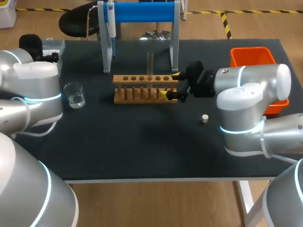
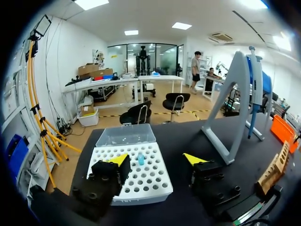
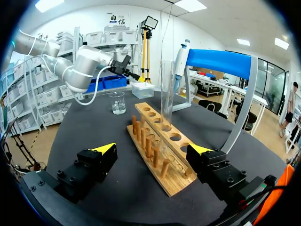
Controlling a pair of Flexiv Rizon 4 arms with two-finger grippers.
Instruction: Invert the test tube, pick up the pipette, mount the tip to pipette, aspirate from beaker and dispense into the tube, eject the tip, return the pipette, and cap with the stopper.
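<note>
The right hand [image 1: 169, 85] is released, its 2 fingers spread either side of the wooden rack's [image 1: 144, 89] end. 1 test tube [image 1: 150, 62] stands upright in that rack. The left hand [image 2: 156, 159] hangs released over the tip box [image 2: 141, 181]. The beaker [image 1: 74, 94] stands left of the rack, and the stopper [image 1: 205, 118] lies on the bench [image 1: 142, 151].

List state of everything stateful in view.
test tube: upright in rack, uncapped
pipette: hanging on stand
beaker: upright, clear liquid inside
stopper: lying loose, off the tube
tip box: lid open, one blue tip in it
left gripper: open, empty
right gripper: open, empty
</note>
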